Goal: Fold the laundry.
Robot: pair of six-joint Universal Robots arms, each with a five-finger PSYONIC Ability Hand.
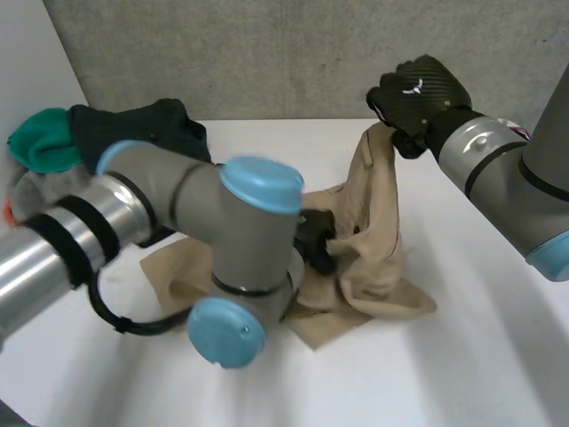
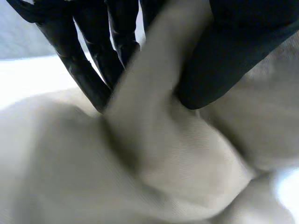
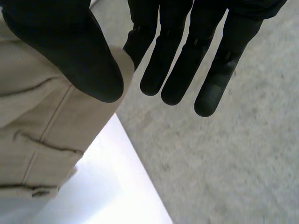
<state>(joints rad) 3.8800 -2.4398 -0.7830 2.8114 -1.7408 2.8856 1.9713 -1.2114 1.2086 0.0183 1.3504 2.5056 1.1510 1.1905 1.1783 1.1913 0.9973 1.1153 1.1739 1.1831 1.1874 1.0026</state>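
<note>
Head view: cloth (image 1: 380, 267), soft, limp, best held at edges; right hand (image 1: 418, 91) pinches top edge, left hand (image 1: 315, 242) seemingly clamps middle.

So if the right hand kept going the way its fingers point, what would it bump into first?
Probably the grey surface past the table edge, though how far is unclear. Nothing shows before the fingertips of the right hand; the beige cloth it pinches hangs beside them.

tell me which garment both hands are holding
The beige garment, pinched by the right hand up high and by the left hand lower; the dark garment and green garment lie untouched.
</note>
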